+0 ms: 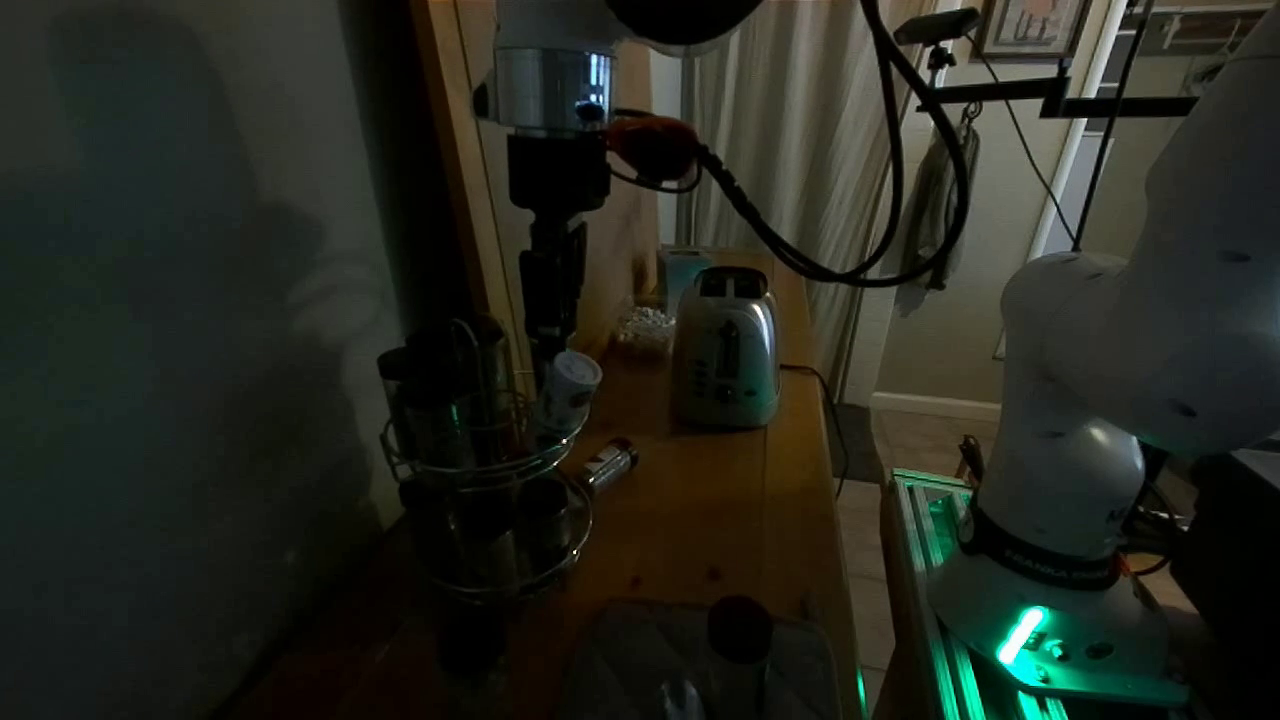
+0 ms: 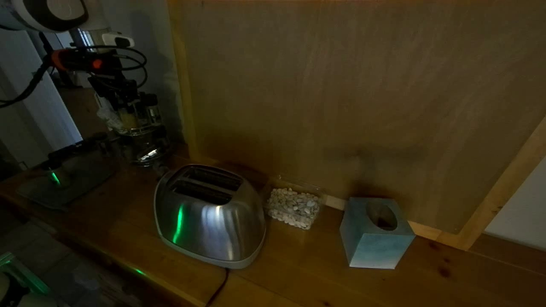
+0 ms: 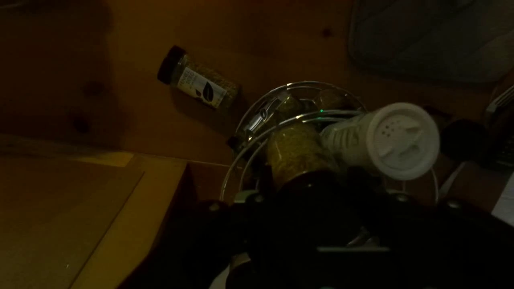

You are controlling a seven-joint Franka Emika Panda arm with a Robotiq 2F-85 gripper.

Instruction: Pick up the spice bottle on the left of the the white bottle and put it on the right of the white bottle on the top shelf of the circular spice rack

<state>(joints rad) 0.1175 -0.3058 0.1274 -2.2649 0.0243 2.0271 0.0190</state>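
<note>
Wrist view: rack [image 3: 298, 117] partly behind gripper [image 3: 315, 176]; mat [image 3: 433, 40] cropped 2 sides.

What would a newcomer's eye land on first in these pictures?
Probably the glowing green light strip on the robot's base, at lower right in an exterior view of this dim scene. In the wrist view, the white bottle on the top shelf of the circular spice rack stands out pale against the dark, and a dark-capped jar lies on its side on the wooden counter nearby.

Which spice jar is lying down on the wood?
The fennel seed jar, lying beside the circular spice rack, label showing. The white bottle is in the rack, and another jar stands upright on the quilted pad.
</note>
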